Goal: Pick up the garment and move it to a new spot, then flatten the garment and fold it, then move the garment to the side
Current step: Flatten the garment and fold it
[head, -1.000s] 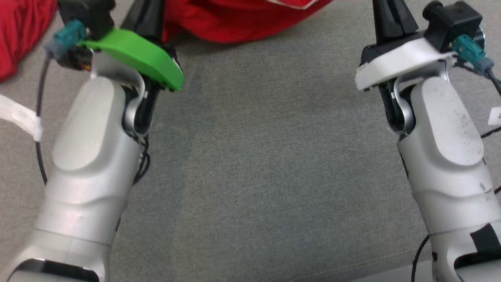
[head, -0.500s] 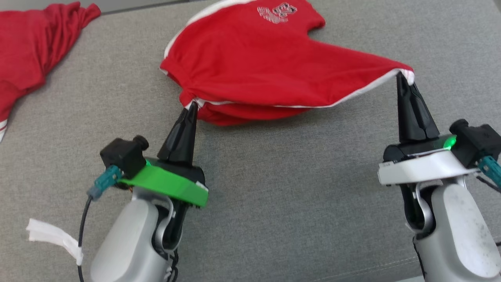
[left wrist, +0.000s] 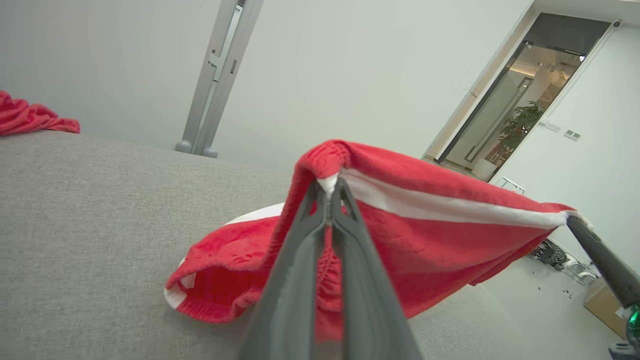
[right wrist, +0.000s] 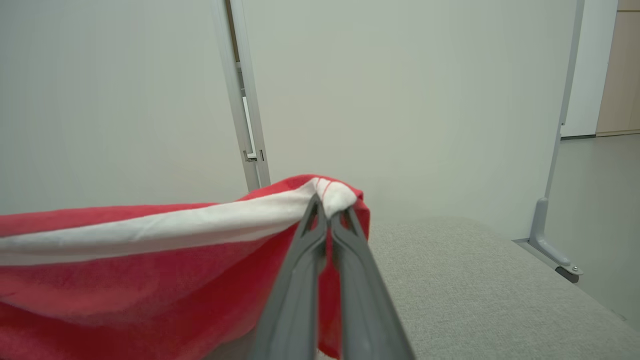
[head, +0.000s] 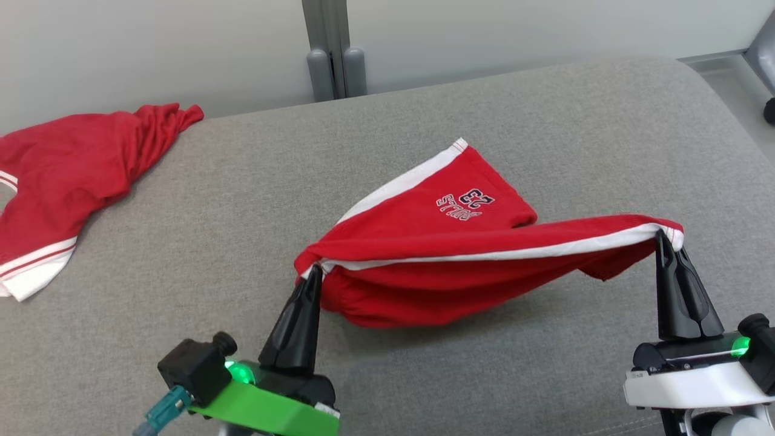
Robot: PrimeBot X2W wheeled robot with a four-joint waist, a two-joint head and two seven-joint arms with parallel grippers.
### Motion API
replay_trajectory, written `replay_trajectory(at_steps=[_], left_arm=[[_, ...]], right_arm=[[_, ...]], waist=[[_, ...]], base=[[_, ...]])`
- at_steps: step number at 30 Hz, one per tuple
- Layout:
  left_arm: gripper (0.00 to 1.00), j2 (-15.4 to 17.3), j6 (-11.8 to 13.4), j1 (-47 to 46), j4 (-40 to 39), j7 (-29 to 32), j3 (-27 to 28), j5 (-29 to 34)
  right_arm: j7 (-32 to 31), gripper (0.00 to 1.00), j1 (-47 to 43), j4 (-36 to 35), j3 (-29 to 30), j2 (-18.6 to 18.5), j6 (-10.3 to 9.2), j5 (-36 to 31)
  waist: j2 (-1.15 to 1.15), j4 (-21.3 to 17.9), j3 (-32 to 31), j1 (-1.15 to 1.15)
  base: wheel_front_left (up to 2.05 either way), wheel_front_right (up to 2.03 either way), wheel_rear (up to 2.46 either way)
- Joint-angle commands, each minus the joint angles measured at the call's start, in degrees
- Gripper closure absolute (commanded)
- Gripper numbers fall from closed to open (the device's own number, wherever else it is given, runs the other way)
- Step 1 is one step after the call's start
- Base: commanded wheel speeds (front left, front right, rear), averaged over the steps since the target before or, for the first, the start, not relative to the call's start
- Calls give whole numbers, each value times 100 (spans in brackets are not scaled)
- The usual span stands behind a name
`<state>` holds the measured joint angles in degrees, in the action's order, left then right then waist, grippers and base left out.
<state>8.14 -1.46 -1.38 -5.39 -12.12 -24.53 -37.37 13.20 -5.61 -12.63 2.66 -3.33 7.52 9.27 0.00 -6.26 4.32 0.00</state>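
The garment (head: 436,260) is a pair of red shorts with white trim and a small printed logo. It hangs stretched between both grippers above the grey cushioned surface (head: 254,200), its far part resting on the surface. My left gripper (head: 313,274) is shut on the white-edged hem at the garment's left end, as the left wrist view confirms at the garment (left wrist: 400,240) and the left gripper (left wrist: 330,187). My right gripper (head: 665,240) is shut on the opposite corner of the trim, seen close in the right wrist view at the garment (right wrist: 125,280) and the right gripper (right wrist: 327,202).
A second red garment (head: 66,175) with white striped hem lies crumpled at the far left of the surface. A pale wall with a grey metal post (head: 327,48) stands behind. The surface's right edge curves off near a floor strip (head: 732,79).
The head camera has tilted up, so the whole picture shifted. Both grippers stay shut on the garment's hem corners; the garment now hangs more stretched and lifted between them.
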Motion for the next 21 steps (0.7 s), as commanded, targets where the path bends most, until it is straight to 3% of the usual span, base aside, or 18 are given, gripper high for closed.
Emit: replay_trajectory(at_steps=[1, 7, 18, 21], left_arm=[[100, 53, 45, 164, -81, 81, -38, -49], [100, -91, 135, 235, 106, 246, -183, -145], [100, -480, 281, -710, 1543, 190, -213, -854], [100, -500, 531, -1133, 2018, 162, -230, -930]], right_arm=[[-64, 100, -100, -79, 14, 8, -5, -10], [-211, 100, 62, 220, 125, -46, -5, -55], [-368, 100, 1547, 1804, 9, -642, -6, -108], [-497, 100, 2087, 2335, -141, -850, -7, -83]], waist=[[0, 79, -71, 0], [0, 312, 285, 0], [0, 790, 1061, 0], [0, 881, 1224, 0]], base=[[0, 0, 0], [0, 0, 0], [0, 0, 0], [0, 0, 0]])
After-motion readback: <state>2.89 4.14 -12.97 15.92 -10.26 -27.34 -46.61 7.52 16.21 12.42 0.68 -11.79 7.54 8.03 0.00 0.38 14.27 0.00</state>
